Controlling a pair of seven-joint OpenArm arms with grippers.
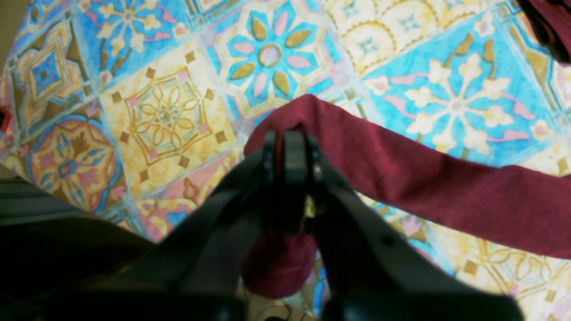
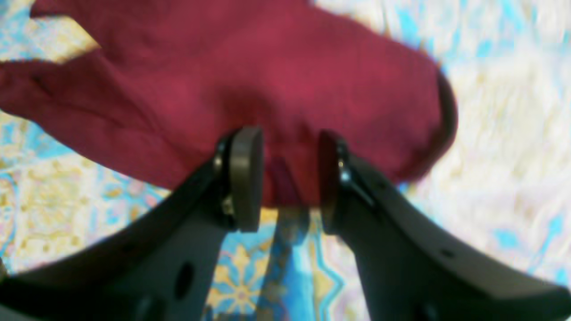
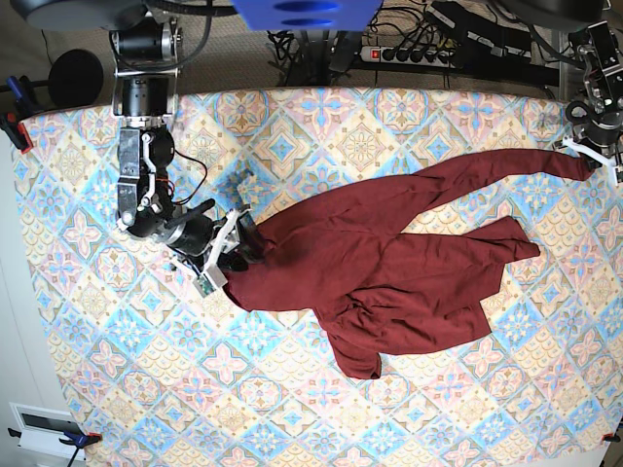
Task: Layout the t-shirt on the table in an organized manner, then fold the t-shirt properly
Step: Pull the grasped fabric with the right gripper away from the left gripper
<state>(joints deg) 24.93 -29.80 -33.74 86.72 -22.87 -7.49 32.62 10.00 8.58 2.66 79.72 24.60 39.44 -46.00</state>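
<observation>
Pinching a stretched strip of the shirt (image 1: pixel 401 178), the left gripper (image 1: pixel 290 156) looks clamped tight on it near the worktop (image 3: pixel 292 409) edge. The right gripper (image 2: pixel 285 178) sits partly open, pads hovering above the shirt near its edge, not squeezing yet. Shirt's crumpled mid-worktop. I'd lower the right one and close it firmly, then pull both apart slowly so it spreads flat without slipping
</observation>
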